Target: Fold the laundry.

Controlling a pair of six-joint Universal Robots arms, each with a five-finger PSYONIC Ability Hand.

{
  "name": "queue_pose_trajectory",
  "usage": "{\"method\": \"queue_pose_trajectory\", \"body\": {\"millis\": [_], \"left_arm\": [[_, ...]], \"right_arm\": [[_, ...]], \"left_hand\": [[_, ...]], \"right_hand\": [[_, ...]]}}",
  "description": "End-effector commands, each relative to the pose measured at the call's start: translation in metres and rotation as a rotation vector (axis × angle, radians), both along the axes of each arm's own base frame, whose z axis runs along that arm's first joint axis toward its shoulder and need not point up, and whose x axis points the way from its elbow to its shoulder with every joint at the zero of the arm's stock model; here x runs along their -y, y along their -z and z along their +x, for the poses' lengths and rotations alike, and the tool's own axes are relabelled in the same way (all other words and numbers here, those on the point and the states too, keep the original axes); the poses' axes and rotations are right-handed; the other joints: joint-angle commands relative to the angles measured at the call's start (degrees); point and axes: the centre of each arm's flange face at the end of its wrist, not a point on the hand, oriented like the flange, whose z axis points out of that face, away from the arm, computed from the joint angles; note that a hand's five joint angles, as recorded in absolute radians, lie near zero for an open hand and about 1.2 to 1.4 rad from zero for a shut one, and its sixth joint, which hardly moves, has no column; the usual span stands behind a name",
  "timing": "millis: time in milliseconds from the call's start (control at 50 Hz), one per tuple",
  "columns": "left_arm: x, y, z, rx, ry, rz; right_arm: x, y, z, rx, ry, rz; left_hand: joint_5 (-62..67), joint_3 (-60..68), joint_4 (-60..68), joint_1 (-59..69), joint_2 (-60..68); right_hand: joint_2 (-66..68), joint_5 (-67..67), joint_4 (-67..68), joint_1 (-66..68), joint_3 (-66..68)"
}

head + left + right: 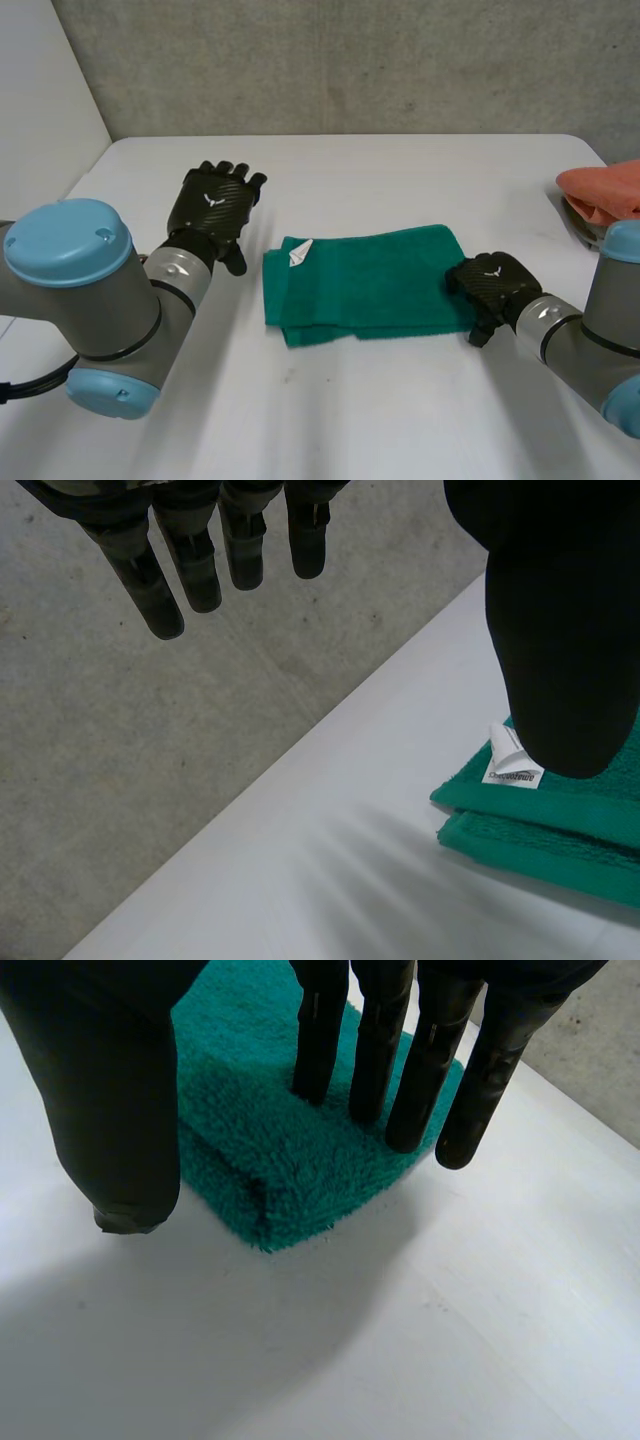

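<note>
— What could go wrong here?
— The folded green terry towel (370, 285) lies in the middle of the white desk (400, 400). If the right robot hand (490, 285) drags sideways, I think the top layer slides open.
— Does it grip?
— No, its straight fingers (320, 1050) only press on the towel's right end. The left robot hand (215, 205) hovers spread beside the other end, empty.

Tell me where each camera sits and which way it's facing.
Head: behind, between the arms, looking down at the table and green towel; both arms, left robot hand and right robot hand show.
Left wrist: looks along its straight fingers past the table's edge; thumb beside the towel's white tag.
Right wrist: looks down straight fingers pressing the towel's end.
Shared: the towel, in all three.
</note>
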Motion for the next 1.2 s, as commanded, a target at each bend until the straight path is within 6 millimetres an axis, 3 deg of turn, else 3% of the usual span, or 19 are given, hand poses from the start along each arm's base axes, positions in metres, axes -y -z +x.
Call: {"method": "queue_pose_trajectory", "body": {"millis": [20,80,100,260,360,400,420,520,580,680,700,720,740,780,860,900,980,1100,1200], "left_arm": [[-0.001,0.003,-0.001,0.003,0.004,0.006],[-0.001,0.003,-0.002,0.003,0.004,0.006],[-0.001,0.002,-0.002,0.003,0.004,0.005],[-0.002,0.002,-0.001,0.004,0.004,0.004],[-0.003,0.001,0.002,0.005,0.000,0.006],[-0.003,0.000,0.003,0.005,-0.003,0.003],[-0.003,-0.001,0.003,0.004,-0.005,0.001],[0.000,-0.004,0.010,0.001,-0.025,-0.001],[0.002,-0.004,0.013,0.000,-0.036,-0.001],[0.004,-0.004,0.012,-0.003,-0.037,-0.005],[0.005,-0.005,0.012,-0.003,-0.037,-0.006],[0.005,-0.005,0.011,-0.004,-0.036,-0.007],[0.004,-0.005,0.011,-0.005,-0.034,-0.009],[0.005,-0.007,0.009,-0.011,-0.030,-0.014],[0.006,-0.014,0.004,-0.035,-0.021,-0.029],[0.004,-0.019,-0.003,-0.068,-0.002,-0.031],[-0.004,-0.022,-0.020,-0.138,0.048,-0.009],[-0.014,-0.011,-0.034,-0.151,0.085,0.085],[-0.019,0.019,-0.036,-0.072,0.070,0.226]], "right_arm": [[0.007,0.002,0.001,0.012,0.004,-0.038],[0.011,0.002,0.001,0.019,0.007,-0.072],[0.012,0.002,0.001,0.019,0.007,-0.082],[0.018,-0.014,0.005,0.026,-0.006,-0.147],[0.023,-0.046,0.025,0.021,-0.064,-0.272],[0.014,-0.053,0.043,0.018,-0.128,-0.305],[0.001,-0.060,0.065,0.020,-0.205,-0.341],[-0.047,-0.067,0.125,0.031,-0.423,-0.424],[-0.077,-0.058,0.152,0.038,-0.575,-0.430],[-0.103,-0.033,0.174,0.054,-0.721,-0.372],[-0.105,-0.031,0.175,0.053,-0.726,-0.365],[-0.104,-0.030,0.175,0.051,-0.723,-0.355],[-0.103,-0.030,0.173,0.047,-0.702,-0.332],[-0.101,-0.033,0.171,0.056,-0.663,-0.305],[-0.084,-0.053,0.161,0.164,-0.479,-0.228],[-0.055,-0.067,0.142,0.263,-0.307,-0.174],[-0.020,-0.086,0.108,0.397,-0.119,-0.094],[-0.010,-0.076,0.107,0.414,-0.082,0.030],[-0.001,-0.056,0.114,0.350,-0.076,0.138]], "left_hand": [[-2.69,-1.94,-1.62,-0.75,-1.53],[-2.69,-1.94,-1.62,-0.75,-1.53],[-2.69,-1.94,-1.62,-0.75,-1.53],[-2.69,-1.94,-1.62,-0.75,-1.53],[-2.74,-1.98,-1.67,-0.79,-1.57],[-2.74,-1.98,-1.67,-0.79,-1.57],[-2.74,-1.98,-1.67,-0.79,-1.57],[-2.74,-1.98,-1.67,-0.79,-1.57],[-2.74,-1.98,-1.67,-0.79,-1.57],[-2.74,-1.98,-1.67,-0.79,-1.57],[-2.74,-1.98,-1.67,-0.79,-1.57],[-2.74,-1.98,-1.67,-0.79,-1.57],[-2.74,-1.98,-1.67,-0.79,-1.57],[-2.74,-1.98,-1.67,-0.79,-1.57],[-2.35,-1.60,-1.29,-0.41,-1.19],[-2.19,-1.44,-1.12,-0.25,-1.02],[-1.18,-0.43,-0.11,0.76,-0.02],[-0.84,-0.09,0.23,1.10,0.32],[-0.84,-0.09,0.23,1.10,0.32]], "right_hand": [[13.33,14.48,13.32,17.82,13.22],[42.54,43.69,42.53,47.03,42.43],[46.90,48.05,46.89,51.40,46.79],[46.94,48.10,46.93,51.44,46.84],[46.94,48.10,46.93,51.44,46.84],[46.94,48.10,46.93,51.44,46.84],[46.94,48.10,46.93,51.44,46.84],[46.94,48.10,46.93,51.44,46.84],[46.94,48.10,46.93,51.44,46.84],[46.94,48.10,46.93,51.44,46.84],[45.50,46.66,45.50,50.00,45.40],[31.33,32.49,31.33,35.83,31.23],[-0.45,0.70,-0.46,4.05,-0.55],[-19.38,-18.23,-19.39,-14.88,-19.48],[-21.29,-20.14,-21.30,-16.80,-21.40],[-21.62,-20.47,-21.63,-17.13,-21.73],[-21.79,-20.64,-21.80,-17.30,-21.90],[-21.63,-20.48,-21.64,-17.13,-21.73],[-21.29,-20.14,-21.30,-16.80,-21.40]]}}
